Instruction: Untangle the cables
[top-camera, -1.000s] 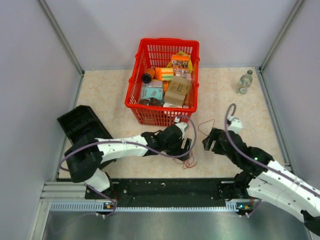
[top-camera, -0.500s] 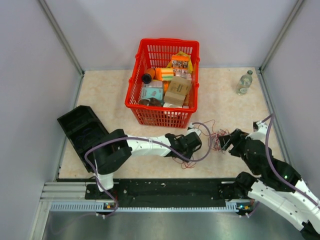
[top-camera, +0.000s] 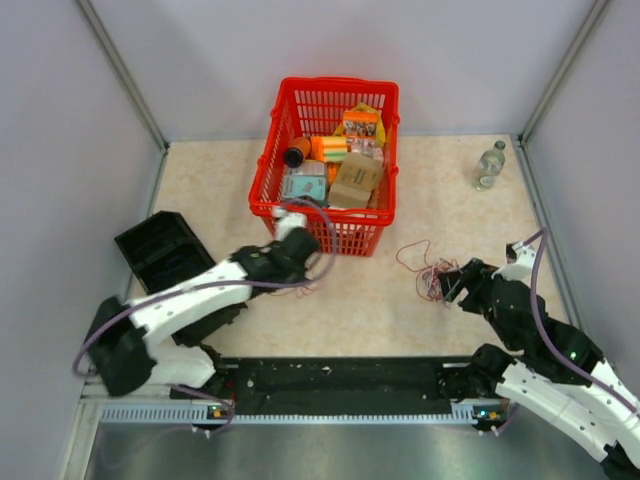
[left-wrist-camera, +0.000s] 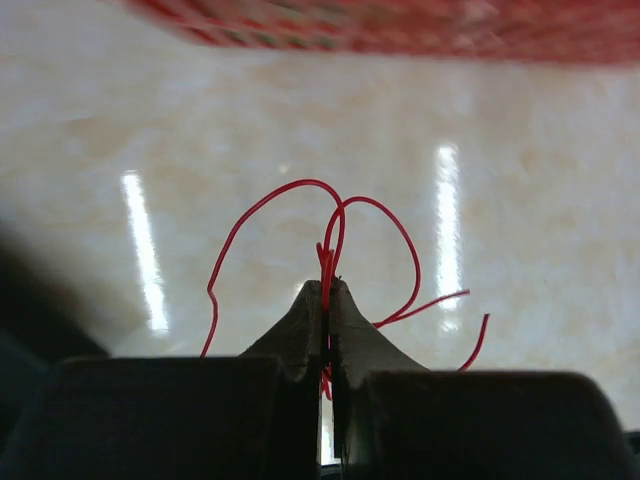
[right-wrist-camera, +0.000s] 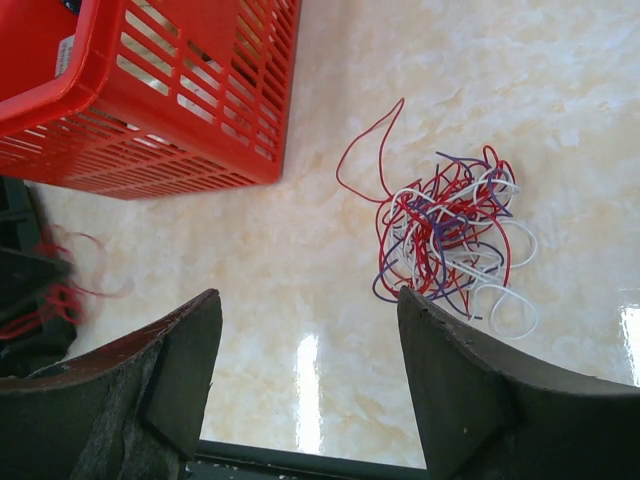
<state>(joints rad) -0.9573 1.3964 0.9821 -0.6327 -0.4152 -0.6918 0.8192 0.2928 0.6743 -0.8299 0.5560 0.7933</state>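
Observation:
The cables (top-camera: 432, 278) lie in a small loose tangle of red, purple and white strands (right-wrist-camera: 452, 228) on the beige table, right of the red basket. My right gripper (right-wrist-camera: 305, 325) stands open just short of the tangle, touching nothing; from above the right gripper (top-camera: 452, 285) sits at the tangle's right edge. My left gripper (left-wrist-camera: 328, 288) is shut on a thin red cable (left-wrist-camera: 330, 215) that loops out ahead of its tips. From above, the left gripper (top-camera: 305, 268) is by the basket's front wall, well left of the tangle.
A red basket (top-camera: 265, 190) full of packets stands at the back centre, its front wall (right-wrist-camera: 170, 120) close to both grippers. A black tray (top-camera: 160, 255) lies at the left. A clear bottle (top-camera: 489, 165) stands at the back right.
My left gripper has shut on red strands and swung left towards the basket, away from the tangle. The right gripper moved right earlier and has since held still, open.

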